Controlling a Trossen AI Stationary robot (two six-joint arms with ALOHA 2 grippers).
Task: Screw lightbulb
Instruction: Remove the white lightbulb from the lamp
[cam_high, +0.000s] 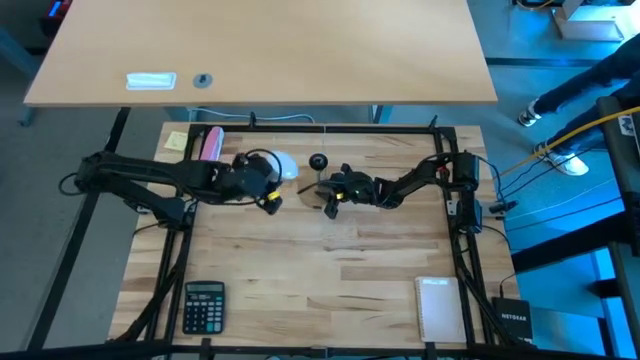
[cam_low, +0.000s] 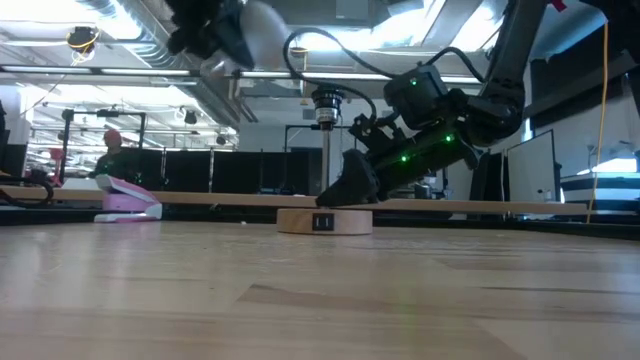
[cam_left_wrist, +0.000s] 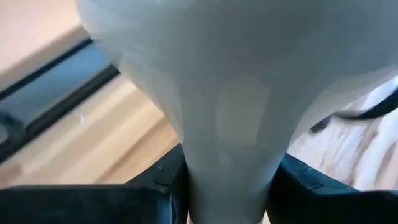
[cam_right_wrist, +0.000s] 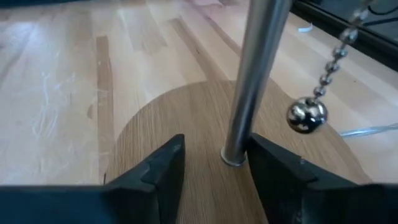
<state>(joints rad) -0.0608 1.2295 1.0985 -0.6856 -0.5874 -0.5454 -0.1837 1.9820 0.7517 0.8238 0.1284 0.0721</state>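
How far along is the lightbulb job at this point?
Done: the left gripper has the lightbulb lifted clear of the table, its fingers clamped on the bulb's narrow neck. In hand: the right gripper sits low on the lamp's wooden base, fingers open either side of the metal pole. Left: bringing the bulb to the socket atop the pole and screwing it in; they are apart.
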